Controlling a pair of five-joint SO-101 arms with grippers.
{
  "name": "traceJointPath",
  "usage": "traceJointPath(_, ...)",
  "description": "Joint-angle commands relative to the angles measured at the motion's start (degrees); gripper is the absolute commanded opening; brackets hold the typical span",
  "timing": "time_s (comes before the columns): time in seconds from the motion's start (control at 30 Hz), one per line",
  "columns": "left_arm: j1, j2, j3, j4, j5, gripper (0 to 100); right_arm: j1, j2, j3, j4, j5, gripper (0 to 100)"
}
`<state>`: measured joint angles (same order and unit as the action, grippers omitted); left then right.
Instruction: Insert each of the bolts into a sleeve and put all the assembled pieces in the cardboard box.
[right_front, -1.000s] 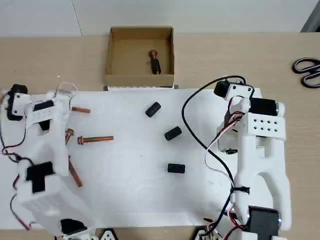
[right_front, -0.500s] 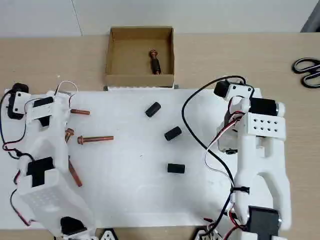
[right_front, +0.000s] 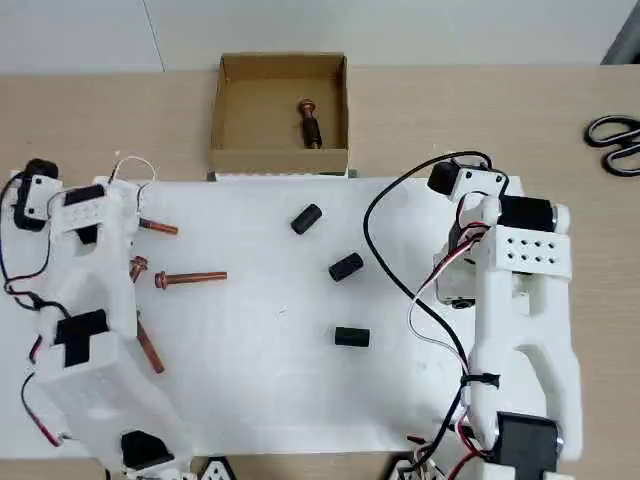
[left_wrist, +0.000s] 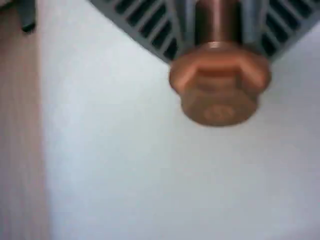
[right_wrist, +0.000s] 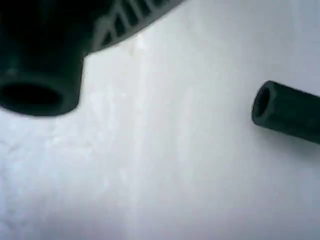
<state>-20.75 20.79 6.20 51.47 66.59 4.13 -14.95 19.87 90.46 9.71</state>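
The left jaws pinch a copper bolt (left_wrist: 220, 82) by its shank above the white mat (right_front: 260, 380), while the right jaws seemingly grip a black sleeve (right_wrist: 40, 75), a second sleeve (right_wrist: 287, 112) lying nearby.

White plastic shells are used for the left arm (right_front: 95, 335) and right arm (right_front: 525, 320). Black servos (right_front: 525, 440) are fitted at the joints. Black, red and white cables (right_front: 366, 218) are looped alongside. Small holes (right_front: 530, 250) are gridded into the right arm.
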Motion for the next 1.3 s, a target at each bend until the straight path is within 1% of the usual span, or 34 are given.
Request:
traceJointPath(0.0, 1.0, -6.4, -7.9, 7.6, -0.6, 1, 0.0, -2.2, -0.4, 0.7, 0.2, 0.3)
traceJointPath(0.07, 2.0, -9.4, -10.4, 10.4, -0.7, 1, 0.0, -2.2, -0.4, 0.7, 0.3, 0.3)
traceJointPath(0.17, 3.7, -14.9, -11.8, 12.1, -1.2, 1, 0.0, -2.2, -0.4, 0.7, 0.2, 0.3)
traceJointPath(0.37, 7.6, -24.4, -11.7, 13.8, -9.6, 1, 0.0, -2.4, -0.4, 0.7, 0.2, 0.3)
traceJointPath(0.47, 9.8, -27.6, -11.7, 17.0, -13.0, 1, -0.7, -2.5, -1.2, 2.9, 0.2, 0.2)
traceJointPath(0.57, 12.2, -30.0, -11.6, 20.5, -19.7, 1, -3.5, -2.5, -4.7, 7.3, -0.4, 0.3)
traceJointPath(0.63, 13.7, -30.7, -11.6, 23.6, -27.3, 1, -5.2, -2.5, -7.0, 8.0, -3.3, 0.3)
traceJointPath(0.7, 15.2, -31.1, -11.6, 25.9, -33.3, 1, -6.3, -2.6, -9.3, 8.4, -6.9, 0.3)
traceJointPath(0.8, 17.0, -33.5, -11.7, 29.5, -38.4, 1, -8.0, -4.2, -10.1, 8.5, -9.6, 0.3)
traceJointPath(0.93, 20.4, -40.0, -11.6, 32.9, -42.5, 1, -12.4, -11.6, -8.4, 8.5, -10.4, 0.3)
traceJointPath(1.03, 23.6, -45.4, -11.6, 33.1, -44.7, 1, -15.5, -17.2, -6.5, 7.7, -10.2, 0.3)
traceJointPath(1.13, 25.9, -48.8, -10.7, 31.6, -44.7, 1, -16.5, -21.5, -3.7, 5.4, -10.2, 0.3)
traceJointPath(1.27, 26.4, -52.3, -5.2, 30.8, -44.5, 1, -16.1, -26.8, 2.5, 1.4, -10.4, 0.3)
